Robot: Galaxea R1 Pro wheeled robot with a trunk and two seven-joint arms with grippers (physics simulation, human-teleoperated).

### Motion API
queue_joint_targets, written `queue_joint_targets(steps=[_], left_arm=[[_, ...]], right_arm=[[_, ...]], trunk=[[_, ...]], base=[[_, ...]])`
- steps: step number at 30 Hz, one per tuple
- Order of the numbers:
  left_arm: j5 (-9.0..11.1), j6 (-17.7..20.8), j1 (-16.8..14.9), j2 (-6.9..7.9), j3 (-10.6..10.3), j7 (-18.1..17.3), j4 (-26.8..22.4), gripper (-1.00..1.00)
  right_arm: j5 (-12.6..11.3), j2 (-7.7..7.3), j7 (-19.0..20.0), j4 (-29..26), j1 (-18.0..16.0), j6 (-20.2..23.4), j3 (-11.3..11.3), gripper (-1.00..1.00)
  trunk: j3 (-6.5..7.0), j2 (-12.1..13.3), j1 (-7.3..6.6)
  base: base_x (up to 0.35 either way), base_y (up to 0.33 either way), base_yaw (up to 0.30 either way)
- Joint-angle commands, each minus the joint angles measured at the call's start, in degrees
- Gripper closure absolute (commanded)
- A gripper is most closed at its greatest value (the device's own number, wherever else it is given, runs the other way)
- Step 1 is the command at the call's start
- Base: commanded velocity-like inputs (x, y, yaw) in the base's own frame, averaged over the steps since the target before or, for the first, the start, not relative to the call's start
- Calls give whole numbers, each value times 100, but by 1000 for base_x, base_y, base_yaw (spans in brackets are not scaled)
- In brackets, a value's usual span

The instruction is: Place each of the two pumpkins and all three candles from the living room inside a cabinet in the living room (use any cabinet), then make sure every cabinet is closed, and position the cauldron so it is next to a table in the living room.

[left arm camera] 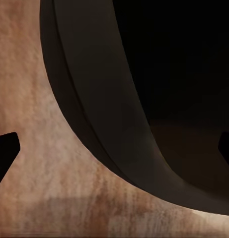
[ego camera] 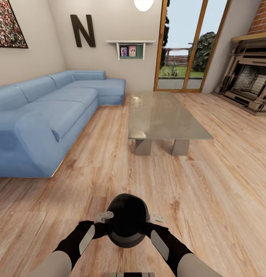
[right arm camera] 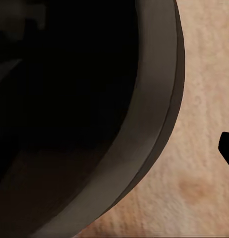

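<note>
Matte black and round-bellied, the cauldron (ego camera: 127,221) sits between my two wrists low in the head view, held over the light wood plank floor (ego camera: 209,200), its open, hollow mouth turned up toward the camera. My left gripper (ego camera: 105,216) presses at its left flank and my right gripper (ego camera: 156,218) at its right, each with a pale finger against the pot; both jaws look clamped onto its rim, one from each side. Ahead of it, well apart, stands the table (ego camera: 163,115), long and low with a glossy grey-beige top and pale blocky legs, the blue sofa (ego camera: 44,115) off to its left and the glass doors (ego camera: 186,46) beyond. My left wrist camera gives a closer view: the cauldron's thick, dull-brown rim (left arm camera: 109,124) curving around a dark hollow interior, with floor planks beside it. My right wrist camera shows the same rim (right arm camera: 154,114) from the opposite side, again edged by pale wood.
</note>
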Motion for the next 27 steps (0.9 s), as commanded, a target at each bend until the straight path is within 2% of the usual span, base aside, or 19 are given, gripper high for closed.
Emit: queue_joint_targets(steps=[1, 4, 8, 16, 25, 26, 27], left_arm=[[1, 0, 0, 1, 0, 0, 0, -100], [1, 0, 0, 1, 1, 0, 0, -100], [1, 0, 0, 1, 1, 0, 0, -100], [1, 0, 0, 7, 1, 0, 0, -100], [1, 0, 2, 10, 7, -4, 0, -100], [1, 0, 1, 10, 8, -6, 0, -100], [1, 0, 0, 10, 9, -7, 0, -100]], right_arm=[[0, 0, 2, 2, 0, -3, -1, -100], [0, 0, 5, 19, 0, -6, -7, -100], [0, 0, 6, 37, 0, -20, -10, -100], [0, 0, -2, 41, 0, -100, -10, -100], [-46, 0, -8, 41, 0, -87, -10, -100], [-49, 0, -9, 41, 0, -87, -10, 100], [-54, 0, -9, 41, 0, -83, -10, 100]], trunk=[[-23, -2, 2], [-89, -6, 10], [-89, -6, 10], [-267, -16, 31], [-267, -16, 31], [-267, -16, 31], [-267, -16, 31]], base=[[0, 0, 0], [0, 0, 0], [0, 0, 0], [0, 0, 0], [0, 0, 0], [0, 0, 0], [0, 0, 0]])
